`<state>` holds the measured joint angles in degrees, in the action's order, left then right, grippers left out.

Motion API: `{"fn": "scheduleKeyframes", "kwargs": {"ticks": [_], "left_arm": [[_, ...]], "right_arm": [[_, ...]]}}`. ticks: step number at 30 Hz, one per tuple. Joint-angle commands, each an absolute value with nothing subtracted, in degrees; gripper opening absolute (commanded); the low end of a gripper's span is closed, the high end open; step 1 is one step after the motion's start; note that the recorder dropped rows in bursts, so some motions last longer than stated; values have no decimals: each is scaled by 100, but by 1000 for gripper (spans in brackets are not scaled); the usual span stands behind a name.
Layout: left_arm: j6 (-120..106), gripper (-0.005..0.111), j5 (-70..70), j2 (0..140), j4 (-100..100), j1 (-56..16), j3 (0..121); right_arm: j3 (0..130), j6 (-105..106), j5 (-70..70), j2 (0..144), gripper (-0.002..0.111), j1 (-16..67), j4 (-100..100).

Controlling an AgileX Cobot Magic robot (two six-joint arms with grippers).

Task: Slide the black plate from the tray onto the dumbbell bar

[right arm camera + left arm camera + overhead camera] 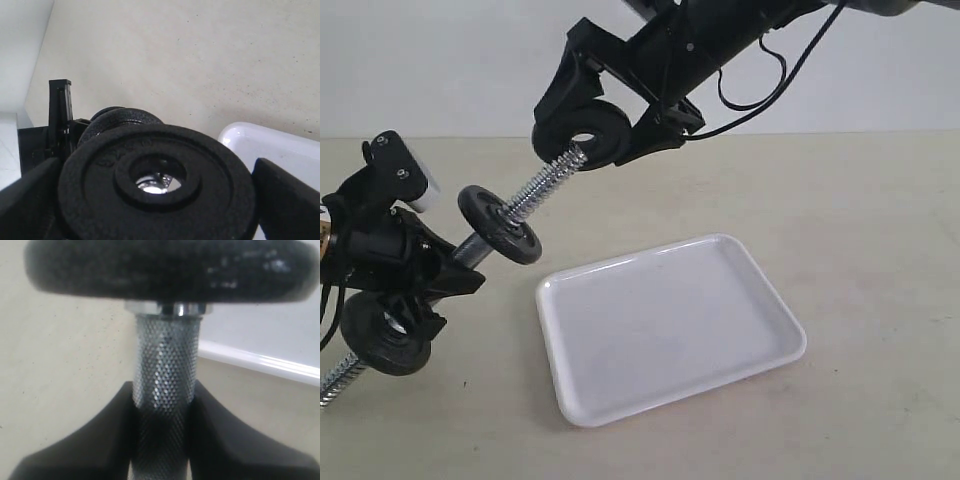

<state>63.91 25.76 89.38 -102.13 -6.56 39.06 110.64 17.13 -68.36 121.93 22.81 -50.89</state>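
Nearest, the tray lies bare on the table (the plate is off it already). To its left, the left gripper is clamped on the knurled middle of the dumbbell bar. The bar slants from near-left up toward far-right, with one fitted disc on the near side of the jaws and another beyond them. Farthest and highest, the right gripper grasps the black plate by its rim, its fingers on opposite edges and the centre hole left free. The plate faces the bar's far threaded end. The chrome tip shows at the mouth of the hole, though I cannot tell how far in it sits.

The plate looks like rigid, dense metal, heavy for its size, with a matte, grainy skin that should not slip in the grip. An edge hold across its widest part suits it, since anything over the hole would block the bar. The coarse thread may well snag the hole's lip if plate and bar are not square.
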Motion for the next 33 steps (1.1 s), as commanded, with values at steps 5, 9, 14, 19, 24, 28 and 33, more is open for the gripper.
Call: {"fn": "scheduleKeyframes", "kwargs": {"ticks": [5, 9, 14, 19, 24, 28, 33], "left_arm": [[6631, 4, 2706, 8631, -9916, -655, 4134], [6656, 4, 2706, 8631, -9916, -655, 4134], [6656, 4, 2693, 8631, -9916, -655, 4134], [6760, 4, 2536, 8631, -9916, -655, 4134], [6784, 4, 2489, 8631, -9771, -655, 4134], [6784, 4, 2475, 8631, -9730, -655, 4134], [6784, 4, 2414, 8631, -9644, -655, 4134]], "right_arm": [[11129, 1636, -6996, 12047, 0, 2523, -5324], [11129, 1604, -6996, 12047, 0, 2523, -5324], [11129, 1505, -6996, 11953, 0, 2523, -5216], [11129, 1347, -6996, 11716, 0, 2523, -4830], [11129, 1242, -6996, 11658, 0, 2523, -4807], [11129, 1244, -6996, 11658, 0, 2564, -4807], [11003, 1255, -6996, 11658, 0, 2694, -4817]]}}
